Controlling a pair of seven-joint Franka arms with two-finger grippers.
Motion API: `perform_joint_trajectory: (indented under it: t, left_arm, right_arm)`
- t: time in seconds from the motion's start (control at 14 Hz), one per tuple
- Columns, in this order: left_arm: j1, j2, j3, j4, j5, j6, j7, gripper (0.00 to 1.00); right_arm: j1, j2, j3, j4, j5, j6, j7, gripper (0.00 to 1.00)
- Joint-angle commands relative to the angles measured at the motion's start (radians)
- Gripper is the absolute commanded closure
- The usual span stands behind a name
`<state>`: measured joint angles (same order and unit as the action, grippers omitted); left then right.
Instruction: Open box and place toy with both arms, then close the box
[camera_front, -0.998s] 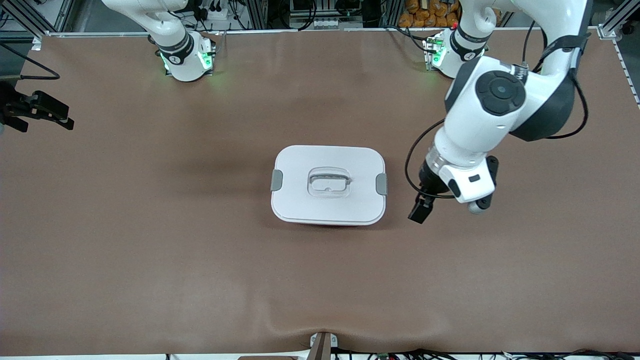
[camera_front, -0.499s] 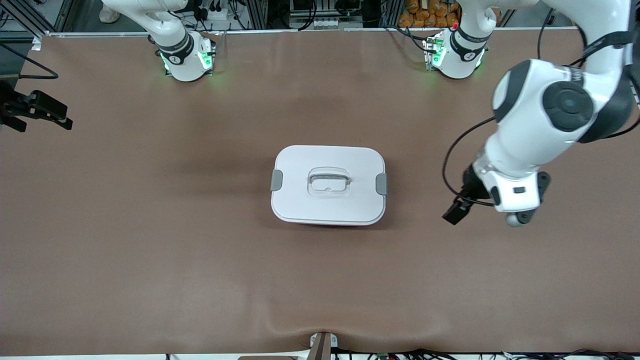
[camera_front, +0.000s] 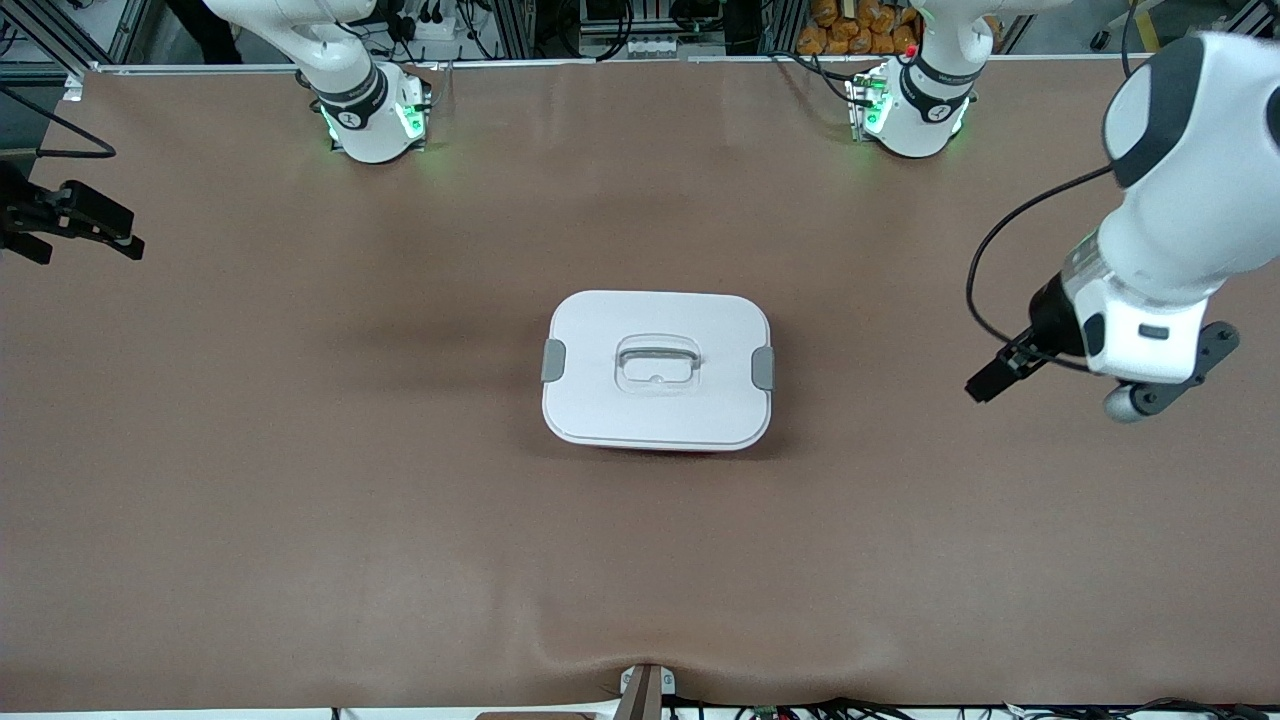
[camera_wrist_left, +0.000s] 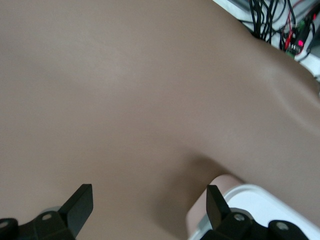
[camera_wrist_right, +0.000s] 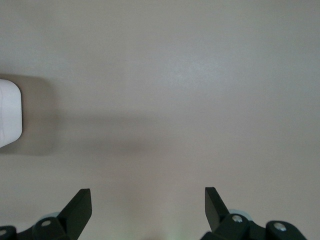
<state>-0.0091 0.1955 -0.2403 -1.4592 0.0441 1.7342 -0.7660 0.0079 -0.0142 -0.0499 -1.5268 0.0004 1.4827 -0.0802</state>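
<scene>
Sitting mid-table: the box (camera_front: 657, 370), lid on, both grey side clips (camera_front: 763, 368) lying against its short ends, the clear handle (camera_front: 657, 362) recessed in the lid.
Box body: almost wholly covered by the white lid in the front view; only a thin pink sliver shows along the edge nearest the front camera.
Toy: not visible in any view.
Box in wrist views: a white rounded corner (camera_wrist_left: 255, 207) cut off at the frame edge in the left wrist view; a small white corner (camera_wrist_right: 10, 112) in the right wrist view.
Left end effector (camera_front: 990, 380): released, fingers spread wide with nothing between them, over bare table (camera_front: 300, 500) toward the left arm's end, well apart from the box.
Right end effector (camera_front: 80, 220): released and empty, at the right arm's end of the table, partly cut off by the front view's edge.
</scene>
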Motion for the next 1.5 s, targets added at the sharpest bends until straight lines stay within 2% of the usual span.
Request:
perform_joint_trajectory:
  t: [0.0,0.21,0.78,1.14,1.43]
  left_arm:
    - [0.001,-0.079,0.035,-0.007,-0.001,-0.067,0.192,0.0]
    - [-0.012,-0.12,0.117,0.031,-0.013,-0.157,0.406,0.0]
    - [-0.012,-0.228,0.206,0.037,-0.015,-0.36,0.658,0.0]
    - [-0.012,-0.235,0.292,0.031,-0.033,-0.375,0.836,0.0]
    - [-0.014,-0.217,0.288,0.027,-0.033,-0.361,0.829,0.0]
  right_arm:
    - [-0.019,-0.001,0.015,0.011,-0.007,-0.005,-0.007,0.0]
    - [-0.017,0.0,0.015,0.011,-0.007,-0.002,-0.006,0.0]
    - [-0.016,0.0,0.015,0.011,-0.005,-0.002,-0.006,0.0]
    - [-0.011,0.002,0.016,0.008,-0.002,-0.001,-0.004,0.0]
    - [-0.014,0.002,0.016,0.01,-0.002,-0.002,-0.004,0.0]
